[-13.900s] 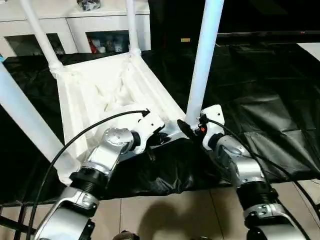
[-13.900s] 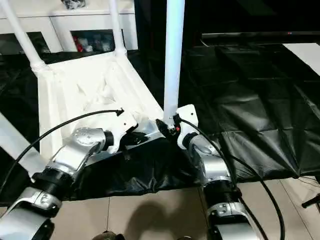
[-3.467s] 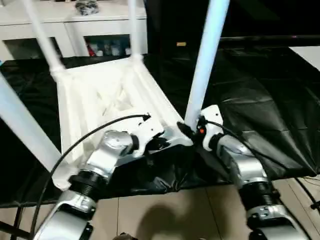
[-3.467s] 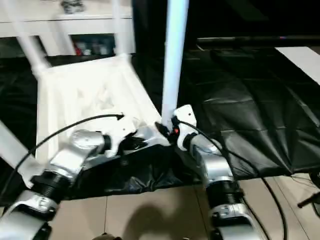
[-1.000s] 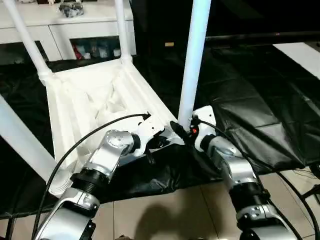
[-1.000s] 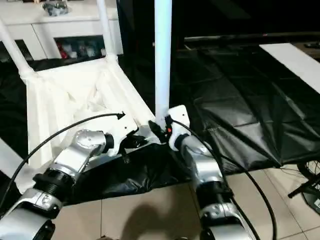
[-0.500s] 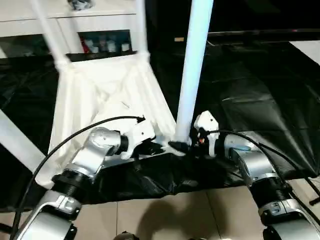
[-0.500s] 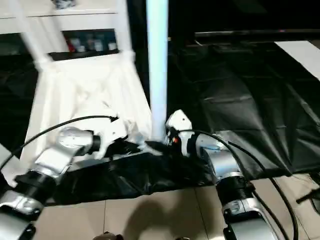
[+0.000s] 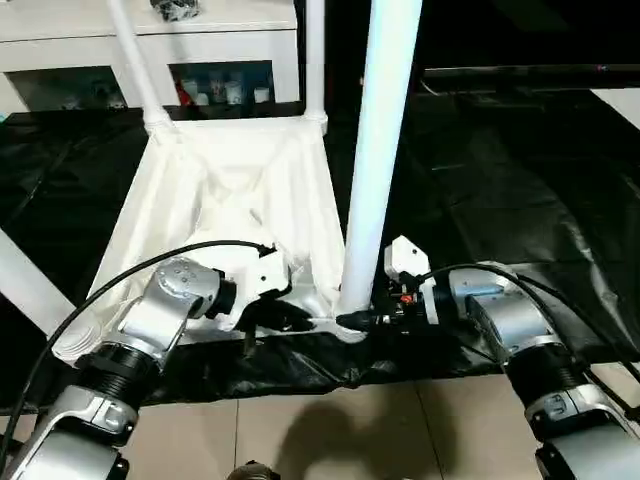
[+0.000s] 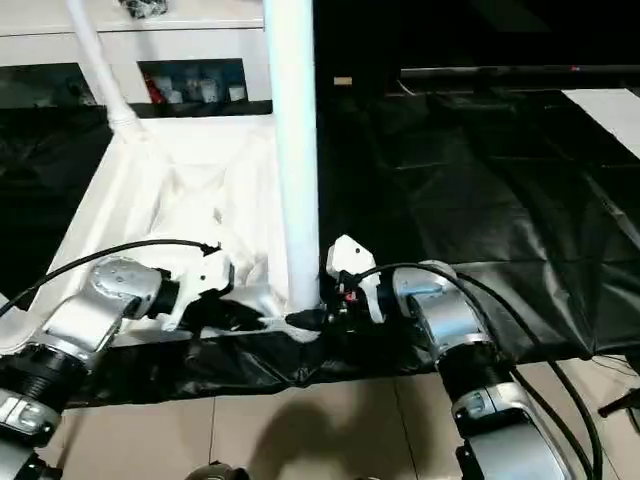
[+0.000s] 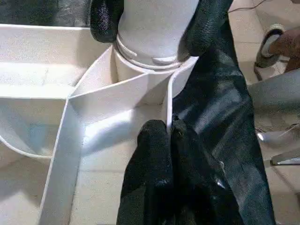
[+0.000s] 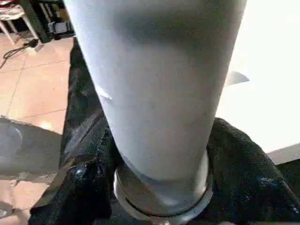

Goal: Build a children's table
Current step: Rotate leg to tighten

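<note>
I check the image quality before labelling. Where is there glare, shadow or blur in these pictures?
Right wrist view: the near leg is soft and out of focus, with a burnt-out white area beside it. Left wrist view: sharp, the tabletop evenly lit. Left eye view: the robot's shadow falls on the floor tiles.

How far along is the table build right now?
Mostly done: the tabletop lies upside down on the black sheet, with legs standing in its corners. In hand: the right gripper clasps the base of the near leg, while the left gripper pinches a rib beside that socket. Left: finish seating it and turn the table upright.
</note>
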